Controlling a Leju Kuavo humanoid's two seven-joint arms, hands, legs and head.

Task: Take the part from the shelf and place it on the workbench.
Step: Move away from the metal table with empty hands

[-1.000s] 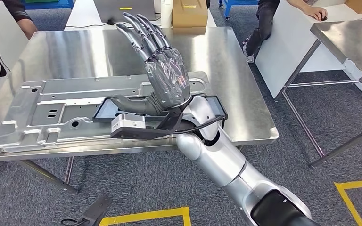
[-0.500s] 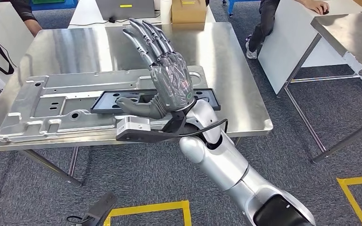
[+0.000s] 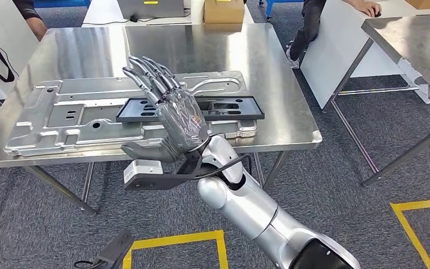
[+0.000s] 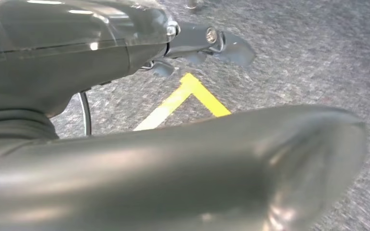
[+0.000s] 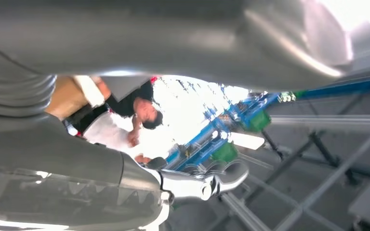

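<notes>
Steel workbench (image 3: 280,84) bears our part (image 3: 232,106); right hand (image 3: 173,117), fingers spread, holding nothing, should draw back and down; left hand's (image 4: 125,163) state probably unreadable.

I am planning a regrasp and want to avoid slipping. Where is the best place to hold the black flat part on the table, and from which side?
Probably the near long edge of the black flat part, right of the right hand, coming from the robot's side. It lies flat on the silver plate, so only its thin rim and cut-outs offer a hold.
</notes>
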